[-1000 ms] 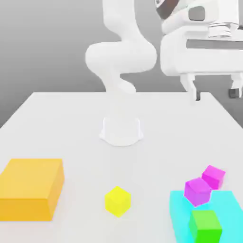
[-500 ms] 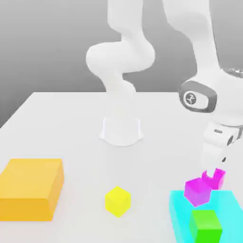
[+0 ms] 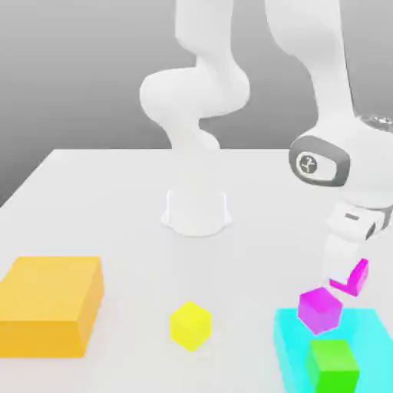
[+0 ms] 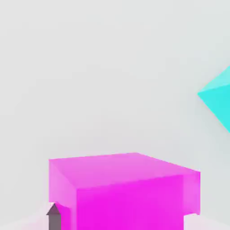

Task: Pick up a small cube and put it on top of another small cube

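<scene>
Cube point(image 3: 355, 276) clamped in the gripper point(image 3: 347, 282), just above the table point(image 3: 115, 199), beside the second pink cube point(image 3: 320, 308) by the cyan block point(image 3: 368, 338). Risks: off-centre grip slipping; low carry knocking the target.

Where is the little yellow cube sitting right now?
In the exterior view the yellow cube sits alone on the white table, near the front edge, between the orange block on that view's left and the cyan block on its right.
</scene>
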`<state>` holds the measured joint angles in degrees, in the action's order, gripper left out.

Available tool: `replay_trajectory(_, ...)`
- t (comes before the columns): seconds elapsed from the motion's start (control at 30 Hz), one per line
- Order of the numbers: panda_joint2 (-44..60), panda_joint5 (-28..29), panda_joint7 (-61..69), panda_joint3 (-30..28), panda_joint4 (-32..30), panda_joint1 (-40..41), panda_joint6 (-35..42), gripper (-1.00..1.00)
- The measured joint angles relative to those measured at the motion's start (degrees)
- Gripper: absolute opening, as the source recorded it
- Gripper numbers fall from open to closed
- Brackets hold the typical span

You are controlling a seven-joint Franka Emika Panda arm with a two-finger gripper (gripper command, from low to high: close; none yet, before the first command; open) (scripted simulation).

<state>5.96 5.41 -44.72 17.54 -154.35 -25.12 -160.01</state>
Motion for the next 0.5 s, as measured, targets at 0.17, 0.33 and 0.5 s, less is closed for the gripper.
replay_trajectory(0.17,-3.99,-4.18,-8.57,-1.71,2.73,3.53,6.23,-1.0)
replay_trajectory(0.33,-7.27,-6.12,-19.51,-3.71,5.77,6.67,12.35,-1.0)
replay_trajectory(0.5,-10.19,-7.07,-31.21,-5.34,8.79,10.25,18.36,-1.0)
